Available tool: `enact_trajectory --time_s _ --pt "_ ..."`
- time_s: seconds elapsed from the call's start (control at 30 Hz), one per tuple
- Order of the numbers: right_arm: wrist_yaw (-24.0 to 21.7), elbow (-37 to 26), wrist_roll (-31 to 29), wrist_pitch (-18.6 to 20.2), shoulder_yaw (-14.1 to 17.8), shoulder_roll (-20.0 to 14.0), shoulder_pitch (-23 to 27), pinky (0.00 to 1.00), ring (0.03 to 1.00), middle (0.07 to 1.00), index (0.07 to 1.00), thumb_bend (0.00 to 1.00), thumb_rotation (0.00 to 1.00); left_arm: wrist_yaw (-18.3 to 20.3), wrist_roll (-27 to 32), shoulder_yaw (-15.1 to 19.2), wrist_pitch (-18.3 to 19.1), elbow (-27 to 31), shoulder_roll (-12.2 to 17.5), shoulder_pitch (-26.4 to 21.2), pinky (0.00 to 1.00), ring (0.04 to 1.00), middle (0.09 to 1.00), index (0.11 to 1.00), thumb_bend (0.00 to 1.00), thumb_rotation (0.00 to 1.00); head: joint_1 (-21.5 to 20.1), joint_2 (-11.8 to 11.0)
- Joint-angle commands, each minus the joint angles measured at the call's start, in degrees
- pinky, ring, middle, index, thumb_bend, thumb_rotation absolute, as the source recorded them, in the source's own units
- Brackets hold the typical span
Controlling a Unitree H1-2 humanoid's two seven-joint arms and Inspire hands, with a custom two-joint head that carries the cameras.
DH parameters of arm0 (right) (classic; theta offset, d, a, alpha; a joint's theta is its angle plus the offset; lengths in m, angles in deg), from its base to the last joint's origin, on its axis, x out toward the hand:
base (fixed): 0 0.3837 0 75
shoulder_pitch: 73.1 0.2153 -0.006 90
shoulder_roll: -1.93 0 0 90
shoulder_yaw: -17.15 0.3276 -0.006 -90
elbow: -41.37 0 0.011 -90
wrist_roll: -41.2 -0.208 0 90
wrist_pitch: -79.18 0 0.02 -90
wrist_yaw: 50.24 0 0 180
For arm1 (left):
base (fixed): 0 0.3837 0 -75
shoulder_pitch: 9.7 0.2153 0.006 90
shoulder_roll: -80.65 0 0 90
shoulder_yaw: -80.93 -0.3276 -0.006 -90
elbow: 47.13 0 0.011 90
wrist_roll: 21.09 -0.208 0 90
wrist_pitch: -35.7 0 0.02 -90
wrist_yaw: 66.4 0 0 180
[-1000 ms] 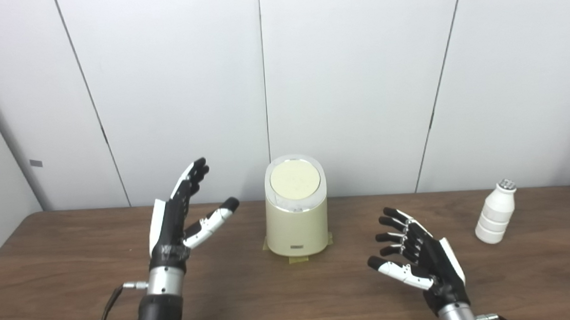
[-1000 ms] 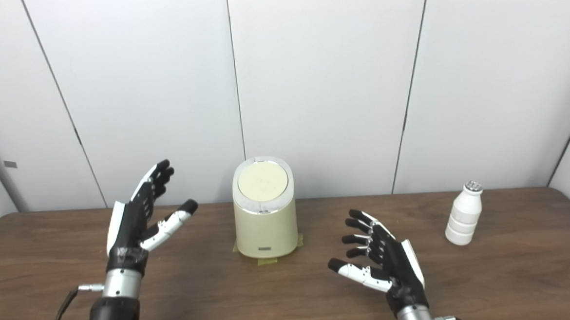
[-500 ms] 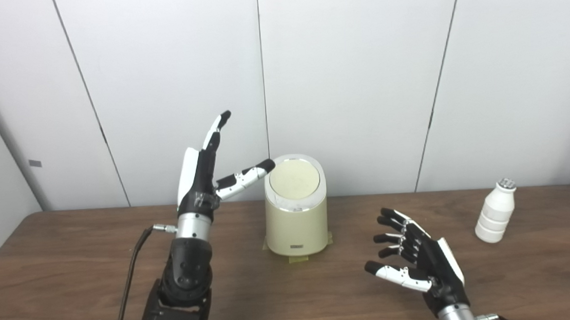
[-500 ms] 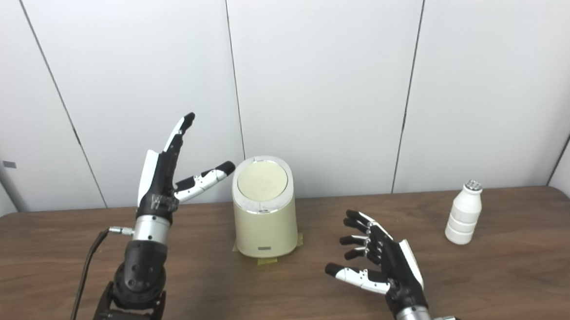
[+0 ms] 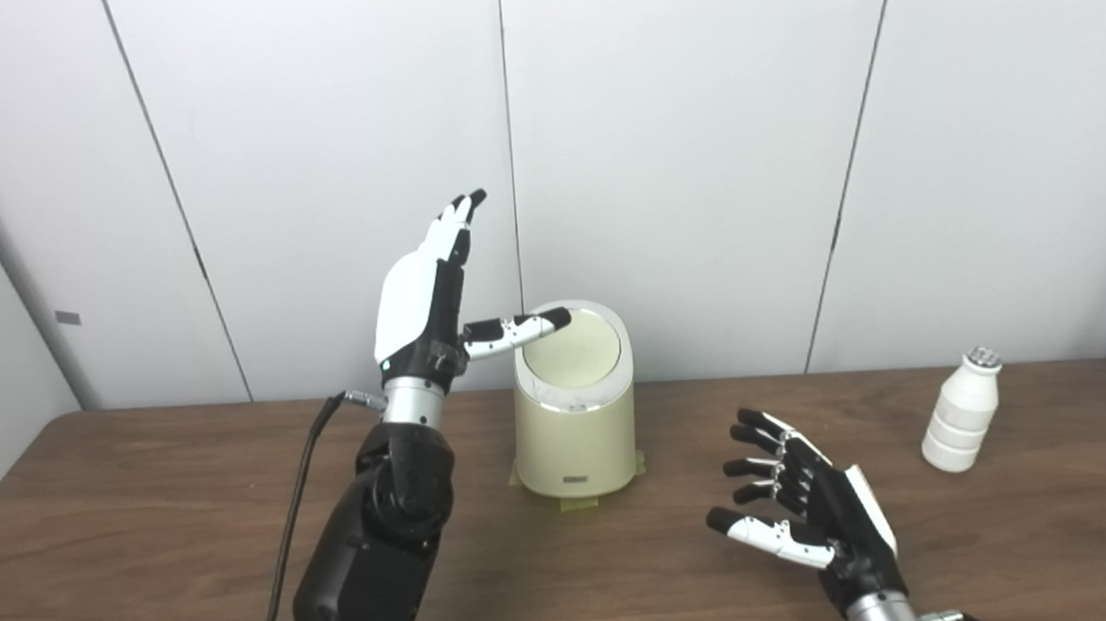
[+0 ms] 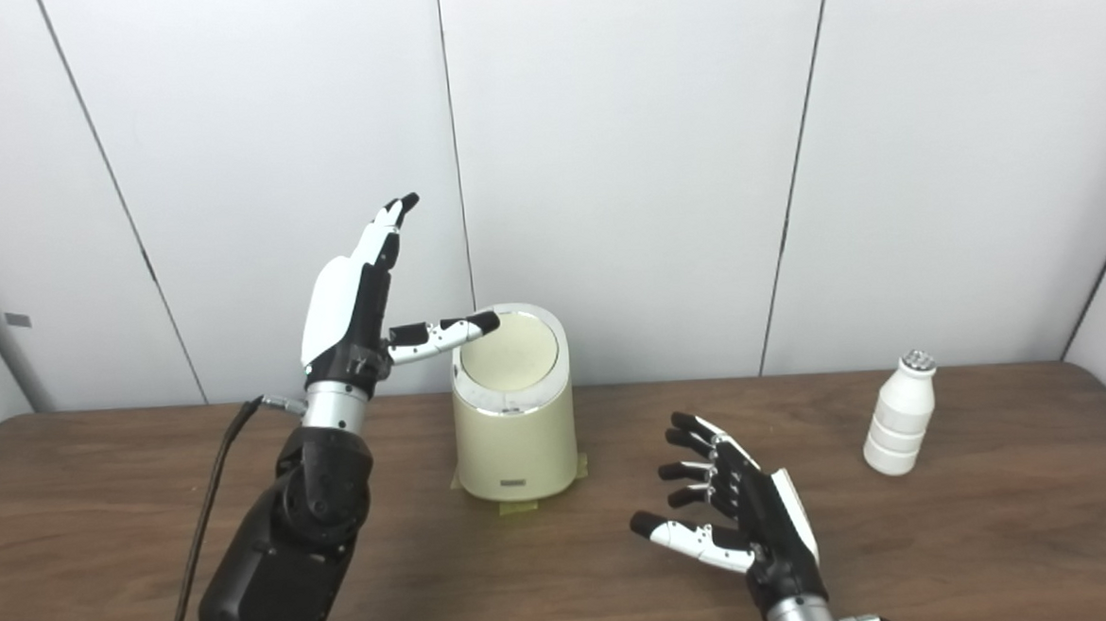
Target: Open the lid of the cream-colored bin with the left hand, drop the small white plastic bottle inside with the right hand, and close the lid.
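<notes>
Thumb of the spread, empty left hand (image 5: 424, 294) hovers over the lid (image 5: 571, 348); it should press squarely down. Right hand (image 5: 810, 515) waits, splayed.

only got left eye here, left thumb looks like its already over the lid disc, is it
observer: not that far. In the right eye view the left hand is open, and its thumb tip reaches only the back left rim of the lid. Whether it touches, I cannot tell.
operator: ok and how much room on the far right
observer: the right eye view shows the bottle upright, with a wider strip of bare table beyond it, out to the table's right edge.
</notes>
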Motion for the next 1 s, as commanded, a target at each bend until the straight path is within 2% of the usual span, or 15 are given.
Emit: enact_trajectory --time_s 0.0,0.1,0.33,0.57,0.97 --pt "0.55 -1.37 0.03 -2.25 0.13 0.0 2.55 0.54 0.68 0.81 0.825 0.86 0.27 -2.33 -1.87 -0.58 -0.95 -0.38 0.75 -4.4 0.94 1.0 1.0 1.0 0.94 0.34 -0.05 0.0" --pt "0.88 -1.48 0.42 -2.41 0.11 0.08 2.56 0.54 0.678 0.806 0.829 0.86 0.28 -2.61 -2.87 -1.49 -0.78 -1.77 1.18 -4.81 0.92 1.0 1.0 1.0 0.93 0.31 -0.3 0.08" --pt "0.94 -2.06 0.07 -2.63 0.15 0.14 2.36 0.53 0.667 0.804 0.825 0.86 0.27 -0.45 -3.3 -3.09 0.42 -2.16 2.25 -4.63 0.99 1.0 1.0 1.0 0.99 0.28 -0.74 0.36" --pt "0.77 -1.56 -0.21 -3.84 0.14 0.08 2.43 0.53 0.656 0.798 0.821 0.85 0.26 -0.08 -3.63 -4.47 1.41 -2.84 2.63 -4.45 1.0 1.0 1.0 1.0 0.97 0.22 -0.87 0.6" --pt "1.08 -2.0 0.13 -3.63 -0.05 0.58 2.5 0.53 0.658 0.797 0.82 0.86 0.27 1.91 -4.6 -5.87 3.63 -3.98 3.0 -4.7 0.96 1.0 1.0 1.0 1.0 0.23 -1.13 0.83"
